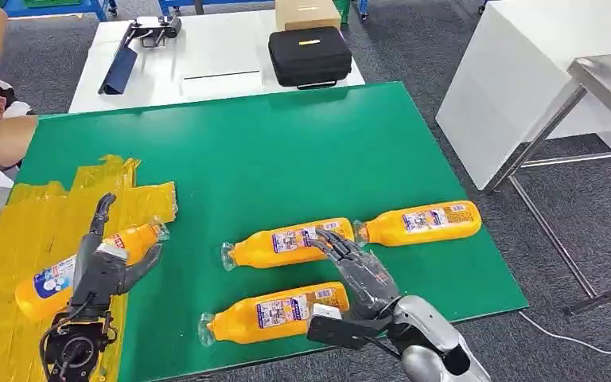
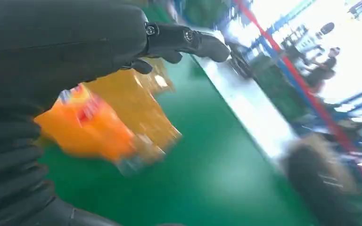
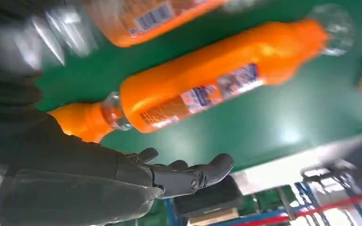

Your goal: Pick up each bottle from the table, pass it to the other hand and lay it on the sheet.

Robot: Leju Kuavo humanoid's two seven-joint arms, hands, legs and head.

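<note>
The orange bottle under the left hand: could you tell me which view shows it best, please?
The head view: the orange bottle shows whole, lying on the yellow sheet. The left wrist view blurs it.

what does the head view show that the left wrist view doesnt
Head view alone: the right hand open among three orange bottles on the green table, the black case on the white table behind, and more of the yellow sheet.

Left wrist view alone: blurred blue and red racks with people standing far off.

Both: the left hand open above an orange bottle on the yellow sheet, and the green table.
</note>
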